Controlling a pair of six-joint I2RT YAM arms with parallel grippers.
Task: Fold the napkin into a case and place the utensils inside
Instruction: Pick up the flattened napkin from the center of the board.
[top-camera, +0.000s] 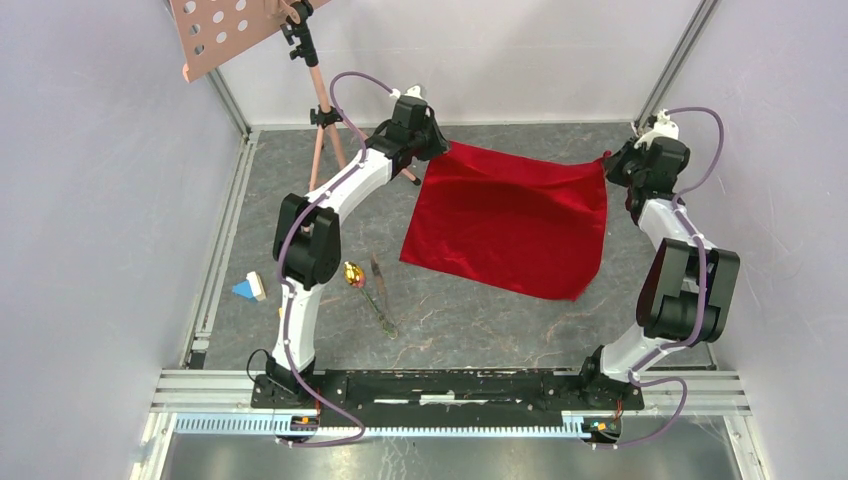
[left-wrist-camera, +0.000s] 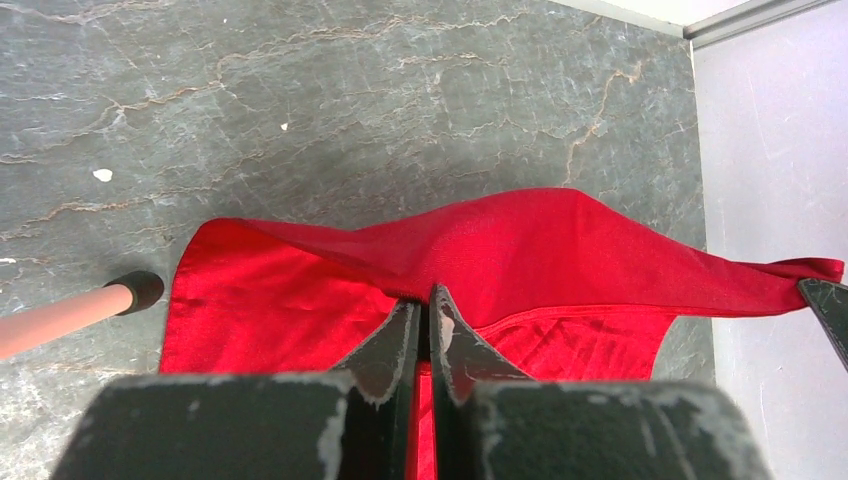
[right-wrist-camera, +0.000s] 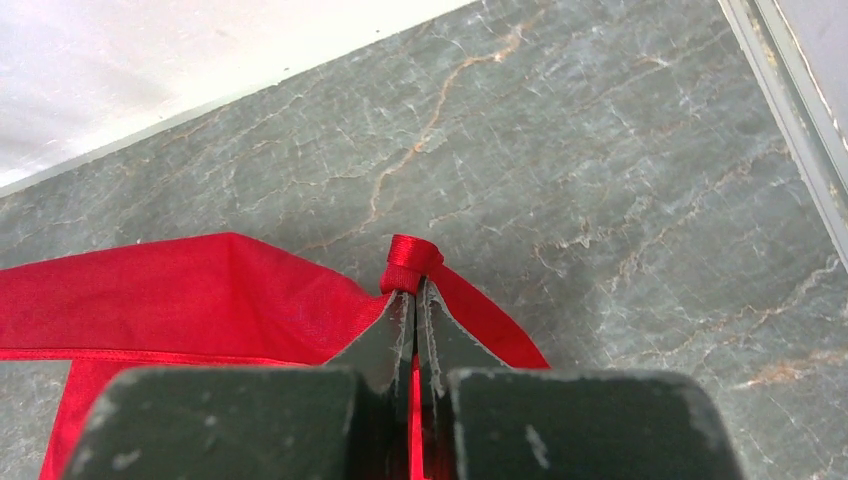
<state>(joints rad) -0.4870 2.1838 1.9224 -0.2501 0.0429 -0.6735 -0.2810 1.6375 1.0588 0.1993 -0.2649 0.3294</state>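
The napkin (top-camera: 510, 215), in the upper middle of the top view, is held stretched left to right by its far corners, one clenched in the left gripper (top-camera: 432, 142) and one in the right gripper (top-camera: 612, 165), while the utensils (top-camera: 370, 285) are seen at lower left, nearer the left gripper.

Finding: I read no text, label, brand, number or sign in any of my views. Two small orange tags (top-camera: 303, 421) sit on the base rail (top-camera: 450, 385) along the near edge of the tabletop (top-camera: 480, 320). They are too small for me to make out any marking
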